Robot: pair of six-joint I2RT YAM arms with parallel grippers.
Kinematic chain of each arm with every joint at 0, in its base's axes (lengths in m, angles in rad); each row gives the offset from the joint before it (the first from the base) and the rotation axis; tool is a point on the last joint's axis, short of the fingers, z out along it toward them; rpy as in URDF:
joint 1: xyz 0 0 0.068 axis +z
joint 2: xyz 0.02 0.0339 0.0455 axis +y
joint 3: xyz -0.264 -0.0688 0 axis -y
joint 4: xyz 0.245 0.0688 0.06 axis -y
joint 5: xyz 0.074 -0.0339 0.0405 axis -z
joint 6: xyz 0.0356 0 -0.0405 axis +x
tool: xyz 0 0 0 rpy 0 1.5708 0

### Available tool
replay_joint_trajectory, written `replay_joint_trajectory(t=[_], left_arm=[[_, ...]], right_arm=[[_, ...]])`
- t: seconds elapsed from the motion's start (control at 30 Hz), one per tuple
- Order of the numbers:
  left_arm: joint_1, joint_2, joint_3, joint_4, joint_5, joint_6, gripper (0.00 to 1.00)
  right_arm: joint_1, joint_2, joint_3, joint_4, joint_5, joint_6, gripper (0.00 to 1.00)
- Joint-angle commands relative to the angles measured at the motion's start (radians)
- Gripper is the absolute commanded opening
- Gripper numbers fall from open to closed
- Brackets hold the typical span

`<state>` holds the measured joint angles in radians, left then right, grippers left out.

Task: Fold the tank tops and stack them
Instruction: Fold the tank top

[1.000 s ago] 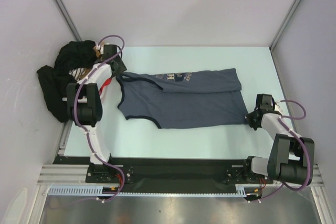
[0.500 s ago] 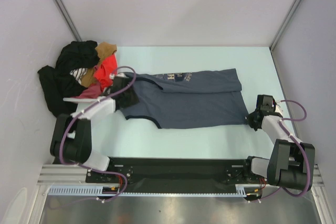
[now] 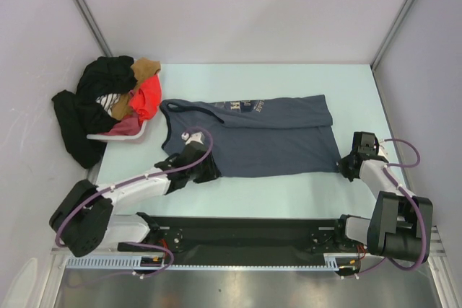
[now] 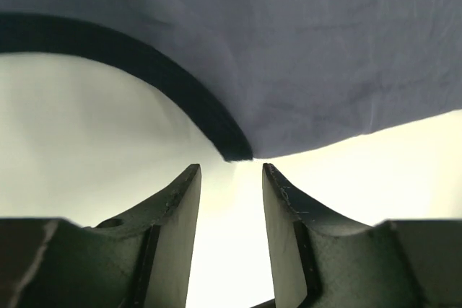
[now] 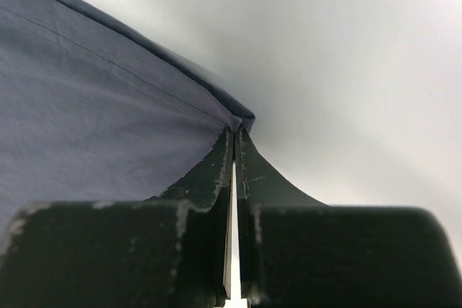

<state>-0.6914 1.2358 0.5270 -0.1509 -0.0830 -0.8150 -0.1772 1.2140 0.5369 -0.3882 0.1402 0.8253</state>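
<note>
The pale table [image 3: 289, 84] carries my blue-grey tank top [image 3: 253, 135], spread flat across its middle with the neck towards the left and the upper part already folded over. The heap of other clothes [image 3: 94, 106] sits at the far left corner.

A second ago my left gripper [image 3: 204, 169] was up at that heap. It has since swung down to the top's near left corner, so I judge the sorting done and the fold beginning. In the left wrist view its fingers [image 4: 180, 200] stand apart but closing in, and the dark-bound corner lies just ahead of their tips, not yet between them.

The right gripper [image 3: 345, 165] has not moved. Its fingers [image 5: 220, 156] are pressed together at the near right hem corner, apparently nipping it, though that close view leaves me unsure.
</note>
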Motion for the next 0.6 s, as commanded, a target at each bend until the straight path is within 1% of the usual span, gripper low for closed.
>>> replay_joint_trajectory(t=[0.0, 0.17, 0.33, 0.4, 0.47, 0.5, 0.53, 0.57], left_arm=[[-0.048, 0.046, 0.016, 0.086, -0.035, -0.075, 0.45], [-0.063, 0.115, 0.027, 0.134, -0.043, -0.088, 0.49], [-0.063, 0.171, 0.059, 0.125, -0.076, -0.082, 0.43], [-0.065, 0.191, 0.061, 0.145, -0.087, -0.079, 0.40], [-0.065, 0.217, 0.068, 0.148, -0.086, -0.072, 0.26], [-0.063, 0.224, 0.080, 0.148, -0.084, -0.069, 0.16], [-0.066, 0.228, 0.085, 0.140, -0.080, -0.067, 0.01], [-0.071, 0.223, 0.087, 0.122, -0.080, -0.067, 0.00]], right_arm=[[-0.005, -0.011, -0.006, 0.005, -0.004, -0.017, 0.00], [-0.005, -0.016, -0.006, 0.003, -0.013, -0.018, 0.00], [-0.005, -0.027, -0.005, -0.006, -0.011, -0.022, 0.00], [-0.005, -0.034, -0.006, -0.008, -0.010, -0.022, 0.00], [-0.005, -0.037, -0.006, -0.015, -0.007, -0.023, 0.00], [-0.005, -0.039, -0.006, -0.021, -0.005, -0.023, 0.00], [-0.005, -0.042, -0.003, -0.038, -0.002, -0.025, 0.00], [-0.005, -0.044, 0.003, -0.049, 0.004, -0.028, 0.00]])
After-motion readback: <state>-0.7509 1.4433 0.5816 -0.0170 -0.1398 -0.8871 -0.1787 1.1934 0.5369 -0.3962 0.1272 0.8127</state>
